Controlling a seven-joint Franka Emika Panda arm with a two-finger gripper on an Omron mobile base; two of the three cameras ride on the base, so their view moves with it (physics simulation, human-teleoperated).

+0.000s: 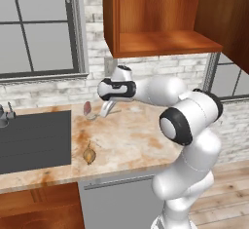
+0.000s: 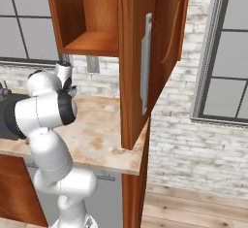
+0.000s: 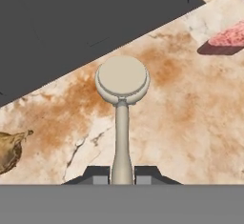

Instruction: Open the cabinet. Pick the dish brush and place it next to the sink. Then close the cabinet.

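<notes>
The hand [image 3: 122, 174] pinches the thin cream stem of the dish brush [image 3: 122, 82], its round cream head over the mottled beige marble worktop [image 3: 181, 123] just beside the dark grey rectangular sink [image 3: 71, 23]; the reddish-brown wooden cabinet [image 1: 155, 43] stands open

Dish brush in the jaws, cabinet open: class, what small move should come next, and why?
Probably lower the dish brush onto the counter and release. The gripper is shut on its handle, its head hangs above marble just beside the sink, and the cabinet door is open, to close afterwards.
</notes>
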